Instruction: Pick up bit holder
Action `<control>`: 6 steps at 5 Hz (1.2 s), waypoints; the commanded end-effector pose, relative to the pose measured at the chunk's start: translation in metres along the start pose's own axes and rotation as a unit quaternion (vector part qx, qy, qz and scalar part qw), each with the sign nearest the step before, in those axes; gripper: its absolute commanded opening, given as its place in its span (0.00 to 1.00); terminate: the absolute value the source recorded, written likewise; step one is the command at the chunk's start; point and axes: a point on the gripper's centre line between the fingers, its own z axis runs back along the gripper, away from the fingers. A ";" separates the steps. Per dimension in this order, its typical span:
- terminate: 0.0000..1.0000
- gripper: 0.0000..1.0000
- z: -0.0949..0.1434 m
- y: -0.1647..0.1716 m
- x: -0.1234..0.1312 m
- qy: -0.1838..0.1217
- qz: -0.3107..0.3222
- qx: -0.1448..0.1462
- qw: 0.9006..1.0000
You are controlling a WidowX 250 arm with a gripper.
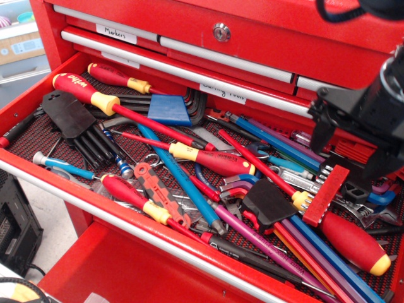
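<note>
The bit holder [326, 195] is a flat red plastic bar with a row of short silver bits along its left edge. It lies tilted on other tools at the right of the open drawer. My black gripper [349, 161] hangs just above its upper end at the right edge of the view, with its two fingers [320, 140] spread wide apart. It is open and holds nothing. The arm above it is cut off by the frame edge.
The red drawer [38, 82] is packed with tools: red-and-yellow screwdrivers [208, 159], black hex-key holders [68, 113], a blue hex-key holder [169, 110] and long coloured hex keys [315, 252]. A large red screwdriver handle [353, 243] lies under the bit holder. Closed drawers [214, 38] stand behind.
</note>
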 end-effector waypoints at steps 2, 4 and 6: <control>0.00 1.00 -0.035 0.009 0.011 -0.046 -0.029 -0.045 0.998; 0.00 1.00 -0.059 0.010 0.006 -0.045 -0.033 -0.092 0.994; 0.00 1.00 -0.074 -0.006 0.005 -0.056 -0.018 -0.138 0.989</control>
